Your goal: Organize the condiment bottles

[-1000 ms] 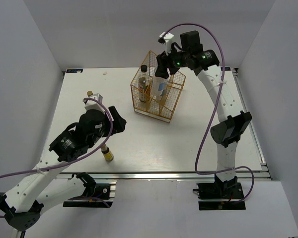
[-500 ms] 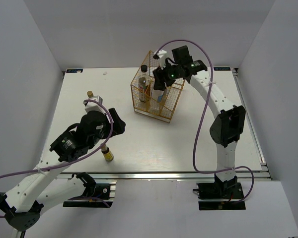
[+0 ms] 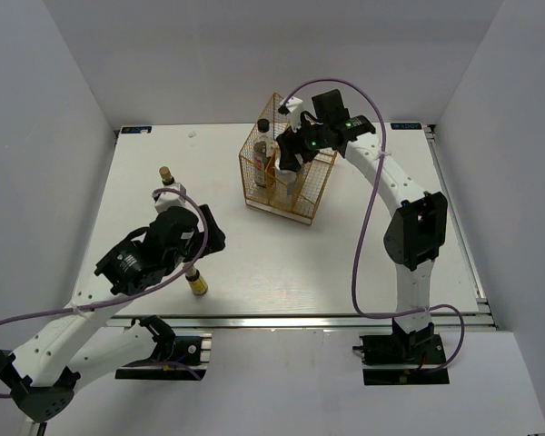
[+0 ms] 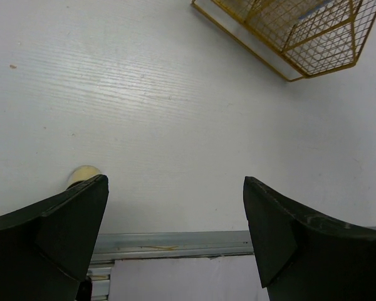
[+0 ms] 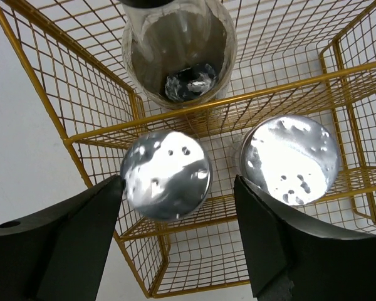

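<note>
Left hand (image 4: 174, 188): fingers spread wide over the bare surface (image 4: 175, 113), holding nothing; from above its black fingers show past the end of its arm.
Right hand (image 5: 177, 180): jaws apart above the basket (image 5: 100, 132), not clamped on anything.
Near white bottle (image 5: 166, 174): upright in the basket between the right fingers; only its silver top shows.
Second white bottle (image 5: 292, 160): same compartment, label hidden.
Dark bottle (image 5: 178, 56): compartment beyond, cap cut off.
Front yellow bottle (image 3: 197, 283): stands near the surface's front edge, top under the left arm.
Far yellow bottle (image 3: 166, 173): upright, well apart at far left.
</note>
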Robot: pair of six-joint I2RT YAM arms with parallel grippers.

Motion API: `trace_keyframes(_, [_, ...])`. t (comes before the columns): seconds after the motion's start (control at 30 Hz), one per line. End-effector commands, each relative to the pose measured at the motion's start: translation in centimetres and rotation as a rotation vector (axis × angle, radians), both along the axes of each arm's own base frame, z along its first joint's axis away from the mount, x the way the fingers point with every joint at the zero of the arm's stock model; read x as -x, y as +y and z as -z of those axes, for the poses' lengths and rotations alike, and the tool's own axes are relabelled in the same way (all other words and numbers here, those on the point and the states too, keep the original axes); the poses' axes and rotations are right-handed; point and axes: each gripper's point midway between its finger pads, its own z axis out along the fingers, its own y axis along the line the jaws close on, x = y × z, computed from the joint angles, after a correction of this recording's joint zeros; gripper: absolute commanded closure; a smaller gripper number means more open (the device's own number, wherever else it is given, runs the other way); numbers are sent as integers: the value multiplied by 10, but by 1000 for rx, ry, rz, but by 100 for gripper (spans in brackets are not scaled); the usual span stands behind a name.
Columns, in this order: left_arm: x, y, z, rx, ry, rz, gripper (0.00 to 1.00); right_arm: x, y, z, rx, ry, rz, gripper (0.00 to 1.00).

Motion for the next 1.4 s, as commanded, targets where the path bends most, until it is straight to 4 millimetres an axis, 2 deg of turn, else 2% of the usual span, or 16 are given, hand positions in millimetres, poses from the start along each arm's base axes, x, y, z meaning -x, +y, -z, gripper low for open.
trace_keyframes(0.0, [4,8,10,-37,45,-37,2,-2,3,-56,-76,-127,-12,22])
trace_keyframes(0.17, [5,12,19,-65,84,-63,2,5,2,-74,-95,-141,-21,21])
trace_keyframes(0.37, [9,24,22,-114,128,-124,3,25,-8,-135,-136,-306,-66,26])
trace_keyframes(0.4, [10,29,22,-121,126,-147,5,40,-12,-159,-160,-372,-100,27])
trace_keyframes(0.43, [9,31,20,-123,121,-160,6,55,-7,-146,-167,-376,-197,28])
trace_keyframes(0.5, [9,37,12,-114,97,-190,11,89,-9,-169,-226,-501,-332,33])
trace_keyframes(0.53, [7,41,8,-119,81,-210,19,118,-2,-139,-273,-441,-462,36])
trace_keyframes(0.57, [7,43,6,-121,73,-219,25,129,-1,-141,-300,-520,-539,44])
trace_keyframes(0.63, [9,48,2,-132,72,-240,43,175,2,-143,-388,-549,-696,53])
trace_keyframes(0.7, [13,56,4,-164,92,-259,49,195,8,-116,-384,-493,-742,61])
trace_keyframes(0.8, [17,65,0,-175,97,-302,38,229,31,-79,-348,-390,-845,56])
trace_keyframes(0.9, [14,73,-17,-170,55,-346,13,277,58,-34,-289,-262,-918,29])
trace_keyframes(0.93, [11,72,-29,-160,35,-354,11,273,72,-33,-287,-321,-895,21])
trace_keyframes(1.0, [7,75,-40,-172,15,-368,8,293,88,-13,-288,-304,-916,19])
trace_keyframes(1.17, [4,75,-63,-138,-25,-383,8,294,136,15,-264,-186,-812,20])
trace_keyframes(1.37, [10,82,-77,-46,-87,-411,7,297,185,28,-287,-69,-716,22])
